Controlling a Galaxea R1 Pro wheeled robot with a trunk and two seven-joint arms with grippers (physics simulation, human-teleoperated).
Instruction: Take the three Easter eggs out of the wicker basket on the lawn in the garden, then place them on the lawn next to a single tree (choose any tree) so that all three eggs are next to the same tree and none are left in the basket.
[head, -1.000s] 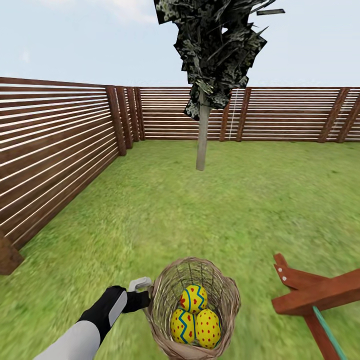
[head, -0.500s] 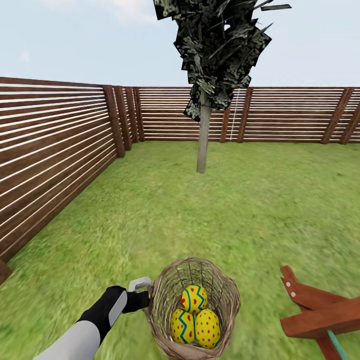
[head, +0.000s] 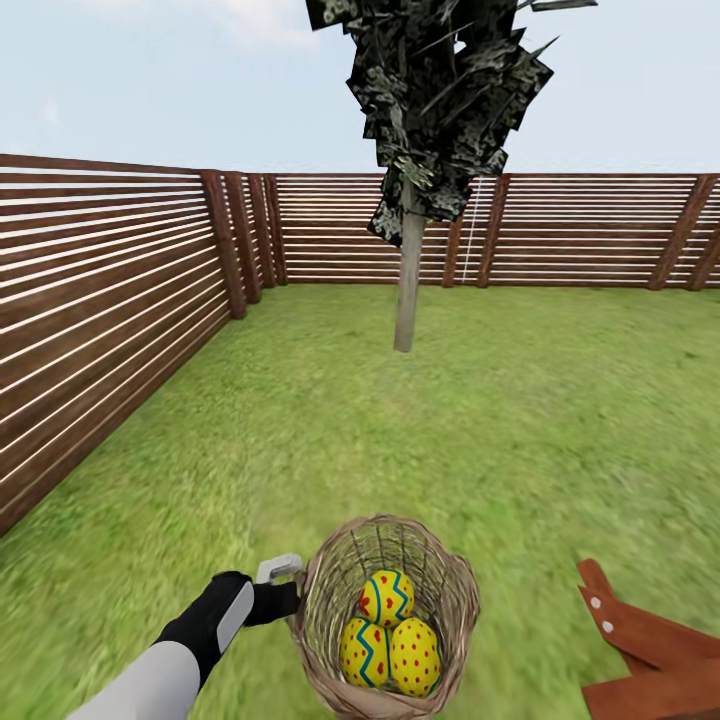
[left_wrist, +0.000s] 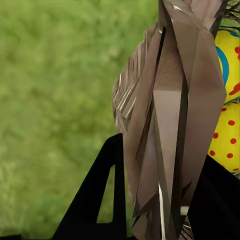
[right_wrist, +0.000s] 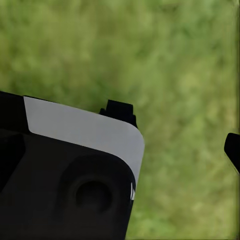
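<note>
Three yellow Easter eggs (head: 387, 597) with red dots and blue zigzag bands lie in the wicker basket (head: 330, 590), low in the head view. My left gripper (head: 295, 600) is shut on the basket's left rim, holding it above the lawn (head: 400, 440). In the left wrist view the wicker rim (left_wrist: 170, 115) sits between the black fingers (left_wrist: 97, 195), with an egg (left_wrist: 227, 125) behind it. The tree (head: 408, 280), with a pale trunk and dark crown, stands ahead near the far fence. In the right wrist view my right gripper (right_wrist: 176, 130) is open over grass.
A brown slatted fence (head: 110, 300) runs along the left and across the back. A red-brown wooden frame (head: 650, 660) juts in at the lower right. Open grass stretches between the basket and the tree. A black and white robot part (right_wrist: 65, 175) shows in the right wrist view.
The view has moved forward: the tree has come slightly nearer and the wooden frame has slid down and right. The basket with its eggs stays in my left gripper.
</note>
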